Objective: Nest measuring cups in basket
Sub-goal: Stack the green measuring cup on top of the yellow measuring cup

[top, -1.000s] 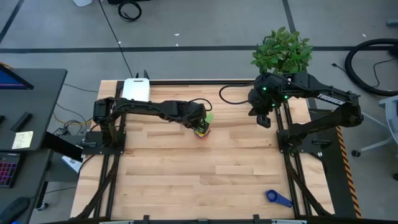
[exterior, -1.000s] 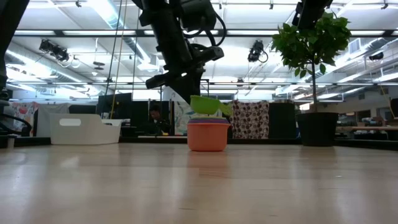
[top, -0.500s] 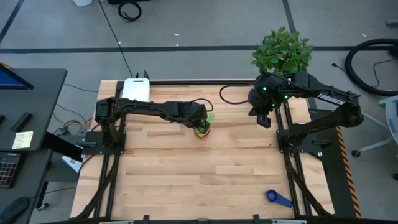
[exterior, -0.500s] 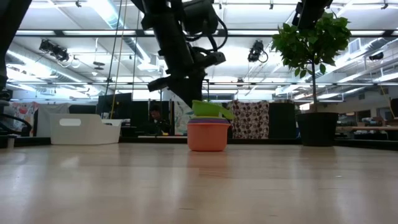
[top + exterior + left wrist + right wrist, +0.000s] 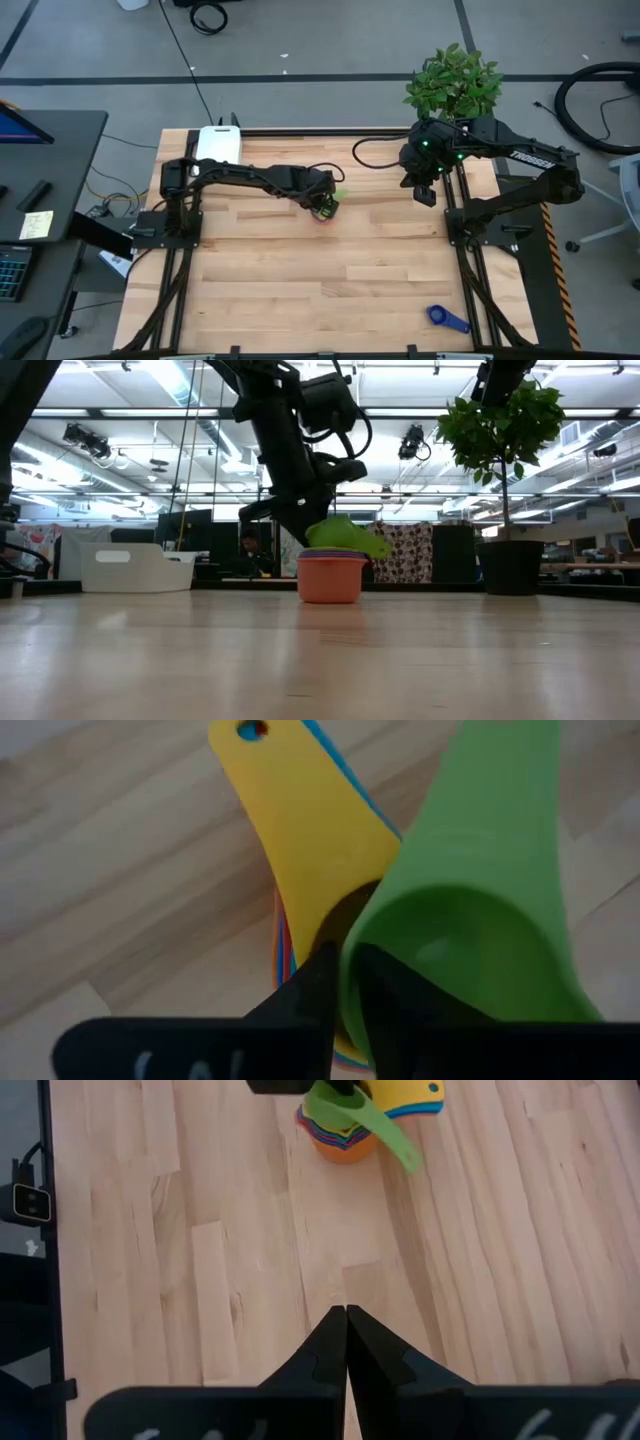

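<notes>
Presently I note the left gripper (image 5: 322,205) clenched on the green cup's (image 5: 470,935) rim, atop the nested stack (image 5: 330,575) near the table's (image 5: 300,290) middle. My left wrist view shows the pinch; overhead, the green handle points back-right. The right gripper (image 5: 345,1325) hangs clenched, empty, near the back-right corner.

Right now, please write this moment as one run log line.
left gripper: shut on green cup rim, over nested stack | right gripper: shut, idle near plant | dark blue cup: table front | basket: back
</notes>
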`<state>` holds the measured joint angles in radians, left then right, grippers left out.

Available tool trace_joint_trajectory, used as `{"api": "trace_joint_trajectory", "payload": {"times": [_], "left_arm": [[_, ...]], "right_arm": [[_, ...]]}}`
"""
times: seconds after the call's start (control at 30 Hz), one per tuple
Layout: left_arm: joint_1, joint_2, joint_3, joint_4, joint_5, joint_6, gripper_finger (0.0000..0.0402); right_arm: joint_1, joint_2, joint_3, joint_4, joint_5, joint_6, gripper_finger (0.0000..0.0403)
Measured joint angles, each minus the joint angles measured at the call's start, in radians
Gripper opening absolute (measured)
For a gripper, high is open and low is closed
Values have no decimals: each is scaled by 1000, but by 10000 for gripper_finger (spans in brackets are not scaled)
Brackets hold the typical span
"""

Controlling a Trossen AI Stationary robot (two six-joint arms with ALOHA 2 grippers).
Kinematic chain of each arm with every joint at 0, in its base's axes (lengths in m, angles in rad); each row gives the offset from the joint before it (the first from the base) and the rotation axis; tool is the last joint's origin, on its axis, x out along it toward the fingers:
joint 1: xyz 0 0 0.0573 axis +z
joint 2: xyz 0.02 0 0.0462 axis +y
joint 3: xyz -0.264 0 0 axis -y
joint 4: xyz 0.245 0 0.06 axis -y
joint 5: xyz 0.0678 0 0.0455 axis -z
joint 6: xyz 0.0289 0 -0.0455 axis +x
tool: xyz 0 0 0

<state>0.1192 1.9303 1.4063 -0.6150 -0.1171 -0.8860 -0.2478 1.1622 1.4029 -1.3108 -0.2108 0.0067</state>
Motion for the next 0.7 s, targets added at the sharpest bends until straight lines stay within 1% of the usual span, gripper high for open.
{"api": "trace_joint_trajectory", "payload": {"times": [0.17, 0.27, 0.43, 0.7], "left_arm": [[0, -20, 0, -5, 7, 5, 13], [0, -27, 0, -12, 10, 11, 9], [0, -27, 0, -18, 12, 15, 17], [0, -27, 0, -8, 70, 24, 40]], "right_arm": [[0, 0, 0, 0, 0, 1, 13], [0, 0, 0, 0, 0, 1, 13], [0, 0, 0, -1, 0, 2, 13], [0, 0, 0, 0, 0, 2, 13]]}}
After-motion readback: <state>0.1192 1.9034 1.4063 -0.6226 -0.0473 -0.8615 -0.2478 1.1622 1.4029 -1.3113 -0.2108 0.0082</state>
